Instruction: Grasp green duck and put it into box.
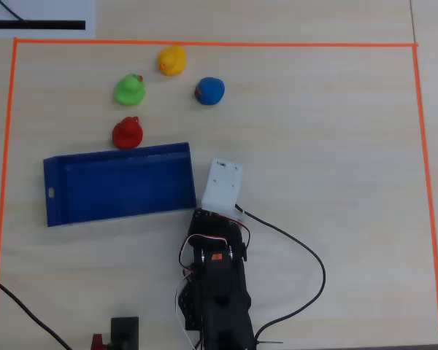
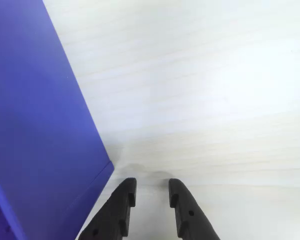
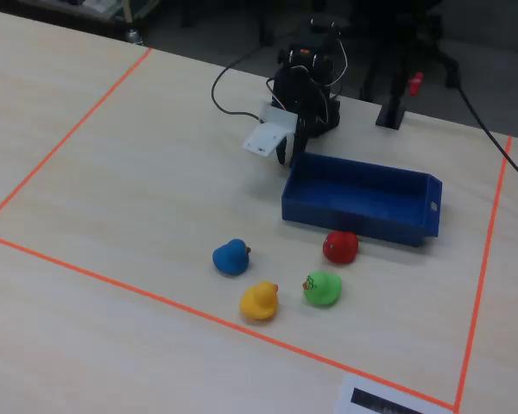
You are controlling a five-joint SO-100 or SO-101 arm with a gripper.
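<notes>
— Where was the green duck?

— On the tabletop, in the overhead view up near the top edge of the orange tape border. The yellow duck sat just above and to its right, the red duck just below it, and the blue duck off to the right. None of them touched another.

— And the box?

— Below the ducks in that view, empty, its long upper wall close beside the red duck. The small slot showed in its left short wall.

— What about the arm?

— Folded low at the box's right end. The gripper hung just above bare tabletop, beside the box's corner in the wrist view.

— The jaws?

— Slightly parted, a narrow gap between the black fingertips, with nothing held. They were well apart from the green duck.
</notes>
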